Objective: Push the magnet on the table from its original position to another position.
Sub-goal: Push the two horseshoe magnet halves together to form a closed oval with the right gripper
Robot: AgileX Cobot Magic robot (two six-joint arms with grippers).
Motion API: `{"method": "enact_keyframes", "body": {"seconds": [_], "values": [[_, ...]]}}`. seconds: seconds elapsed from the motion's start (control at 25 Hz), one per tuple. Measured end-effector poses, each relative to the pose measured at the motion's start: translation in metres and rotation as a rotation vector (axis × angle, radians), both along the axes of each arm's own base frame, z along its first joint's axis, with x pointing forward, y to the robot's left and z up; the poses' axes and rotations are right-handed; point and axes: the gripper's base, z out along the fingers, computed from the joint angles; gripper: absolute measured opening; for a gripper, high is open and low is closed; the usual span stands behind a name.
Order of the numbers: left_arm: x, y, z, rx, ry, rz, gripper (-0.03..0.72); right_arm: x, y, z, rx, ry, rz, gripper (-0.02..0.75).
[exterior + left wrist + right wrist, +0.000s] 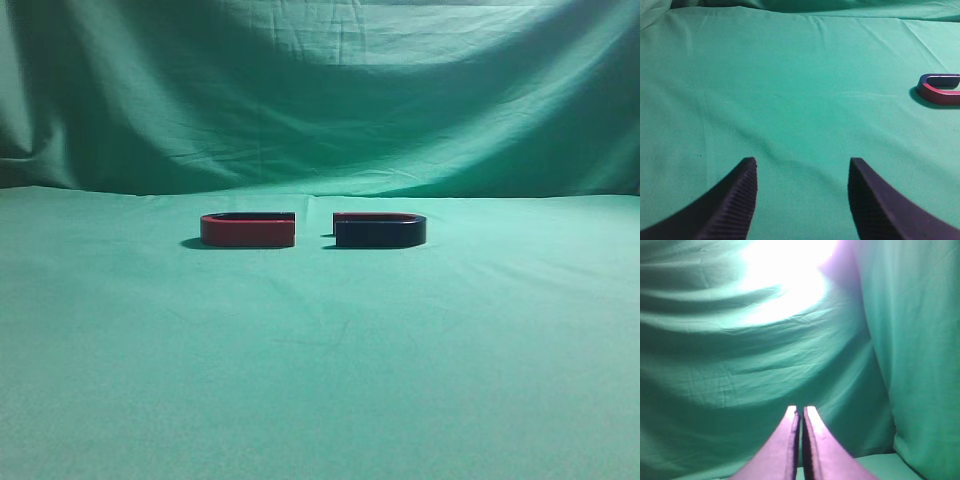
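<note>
The magnet [380, 232], a flat U shape with a dark navy-black side and a thin red upper edge, lies on the green table [320, 360] right of centre in the exterior view, its open end facing left. Neither gripper shows in the exterior view. In the left wrist view my left gripper [802, 167] is open and empty, low over bare cloth [790, 75]. In the right wrist view my right gripper [801, 412] is shut and empty, pointing at the backdrop. The magnet shows in neither wrist view.
A same-sized U-shaped magnet with a red side [247, 231] lies just left of the magnet, open ends facing with a small gap between them; it also shows at the right edge of the left wrist view [940, 91]. A draped green backdrop [320, 90] hangs behind the table.
</note>
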Motion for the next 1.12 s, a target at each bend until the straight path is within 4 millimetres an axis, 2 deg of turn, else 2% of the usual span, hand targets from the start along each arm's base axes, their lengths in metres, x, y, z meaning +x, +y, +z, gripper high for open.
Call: {"method": "enact_keyframes", "body": {"seconds": [0.12, 0.24, 0.32, 0.48, 0.6, 0.84, 1.12], "values": [[0.000, 0.000, 0.000, 0.000, 0.000, 0.000, 0.372, -0.001, 0.004, 0.030, -0.035, 0.094, 0.031, 0.000], [0.000, 0.000, 0.000, 0.000, 0.000, 0.000, 0.372, 0.013, 0.007, 0.049, -0.060, 0.300, 0.065, 0.000], [0.000, 0.000, 0.000, 0.000, 0.000, 0.000, 0.372, 0.028, 0.010, 0.055, -0.074, 0.477, 0.090, 0.000], [0.000, 0.000, 0.000, 0.000, 0.000, 0.000, 0.372, 0.059, 0.014, 0.050, -0.065, 0.807, 0.141, 0.000], [0.000, 0.000, 0.000, 0.000, 0.000, 0.000, 0.372, 0.075, 0.020, 0.047, -0.040, 1.015, 0.198, 0.000], [0.000, 0.000, 0.000, 0.000, 0.000, 0.000, 0.372, 0.106, 0.034, 0.060, -0.108, 1.144, 0.302, 0.000], [0.000, 0.000, 0.000, 0.000, 0.000, 0.000, 0.372, 0.167, 0.048, 0.065, -0.117, 1.393, 0.371, 0.000]]}}
